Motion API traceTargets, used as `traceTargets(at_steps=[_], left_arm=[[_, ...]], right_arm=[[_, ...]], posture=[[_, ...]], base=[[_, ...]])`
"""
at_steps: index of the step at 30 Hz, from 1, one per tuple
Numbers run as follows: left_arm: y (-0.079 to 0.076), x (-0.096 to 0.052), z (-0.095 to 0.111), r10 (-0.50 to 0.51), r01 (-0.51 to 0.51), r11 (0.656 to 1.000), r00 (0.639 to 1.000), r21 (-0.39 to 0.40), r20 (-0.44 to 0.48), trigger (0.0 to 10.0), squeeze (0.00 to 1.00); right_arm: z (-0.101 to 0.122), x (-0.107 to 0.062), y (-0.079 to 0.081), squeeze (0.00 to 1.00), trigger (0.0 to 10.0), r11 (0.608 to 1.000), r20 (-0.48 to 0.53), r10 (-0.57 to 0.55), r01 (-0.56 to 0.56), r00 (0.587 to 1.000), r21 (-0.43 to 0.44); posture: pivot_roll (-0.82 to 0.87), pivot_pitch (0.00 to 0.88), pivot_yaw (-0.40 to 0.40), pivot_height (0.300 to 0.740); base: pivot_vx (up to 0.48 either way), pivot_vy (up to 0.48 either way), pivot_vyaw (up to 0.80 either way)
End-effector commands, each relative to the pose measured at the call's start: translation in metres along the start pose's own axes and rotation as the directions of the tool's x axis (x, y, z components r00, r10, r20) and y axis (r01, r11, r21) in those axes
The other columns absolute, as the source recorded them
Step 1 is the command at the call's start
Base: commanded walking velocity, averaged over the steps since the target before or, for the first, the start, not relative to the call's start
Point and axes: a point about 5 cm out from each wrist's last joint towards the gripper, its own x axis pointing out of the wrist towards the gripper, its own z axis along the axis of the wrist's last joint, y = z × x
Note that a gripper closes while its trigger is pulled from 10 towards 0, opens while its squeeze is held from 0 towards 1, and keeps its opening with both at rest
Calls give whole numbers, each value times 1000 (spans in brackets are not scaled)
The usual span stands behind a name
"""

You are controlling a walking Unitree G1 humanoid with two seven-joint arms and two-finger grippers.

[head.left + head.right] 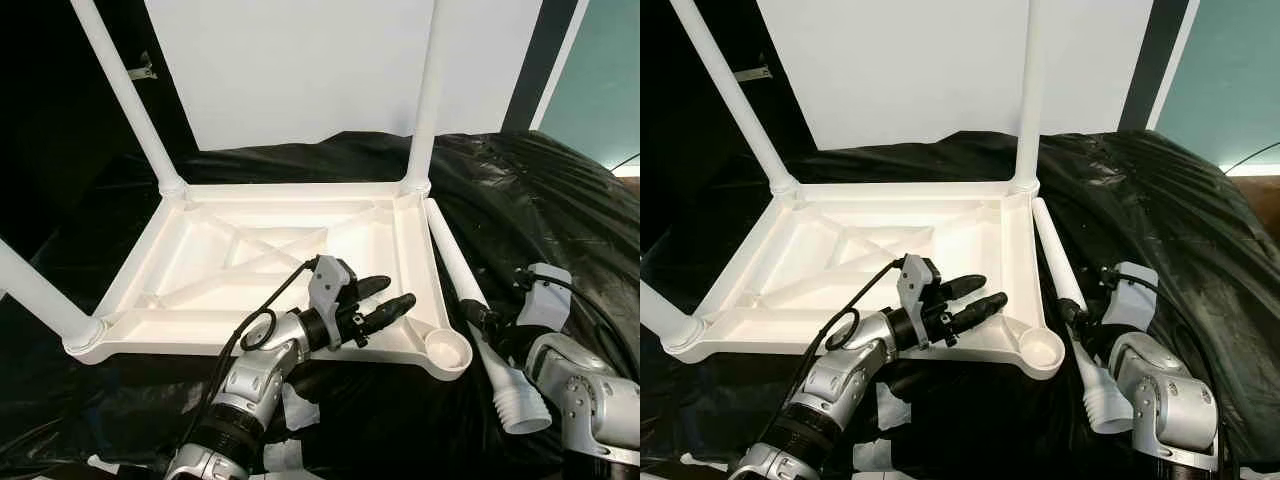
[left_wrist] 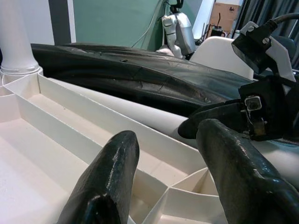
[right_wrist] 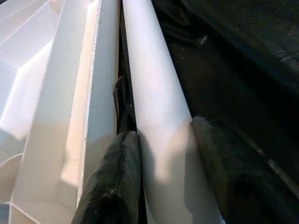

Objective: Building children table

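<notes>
Bright overhead light on my white tabletop (image 1: 250,250), black sheeting (image 1: 540,200) swallowing the rest.
Head views sharp; my wrist views blur my near fingers (image 2: 105,182), plastic glares pale.

Smooth white moulded plastic, faintly glossy: upturned tabletop (image 1: 250,250) and loose leg (image 1: 455,265). Crinkled, shiny black plastic sheeting (image 1: 540,200) beneath. Glossy black rubbery fingers (image 2: 107,182); brushed silver metal arm casings (image 1: 585,385).

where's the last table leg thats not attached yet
The loose table leg lies on the black sheet along the right edge of the upside-down tabletop, beside the empty corner socket, with the right gripper closed around it.
</notes>
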Motion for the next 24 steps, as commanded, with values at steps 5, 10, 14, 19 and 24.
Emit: traceTargets(at_steps=[5,10,14,19,24], left_arm=[[-2,-1,-4,-76,77,997,997,11,-29,10000,0],[-1,0,-4,-76,76,997,997,13,-33,10000,0],[0,0,-4,-73,73,997,997,17,-31,10000,0],[0,1,-4,-70,71,997,997,19,-31,10000,0],[1,2,-4,-70,71,997,997,23,-30,10000,0]], right_arm=[[-20,5,2,0,0,997,-127,0,9,992,76],[-11,5,2,0,0,997,-97,-4,12,995,80],[5,4,2,0,0,998,-39,-11,14,999,68],[9,4,0,0,10000,999,-32,-28,30,999,45],[2,6,-5,1000,10000,997,-54,-66,68,996,22]], posture=[[-133,0,79,740],[-136,0,78,740],[-138,0,78,740],[-141,0,76,740],[-141,0,74,740]], base=[[0,0,0],[0,0,0],[0,0,0],[0,0,0],[0,0,0]])
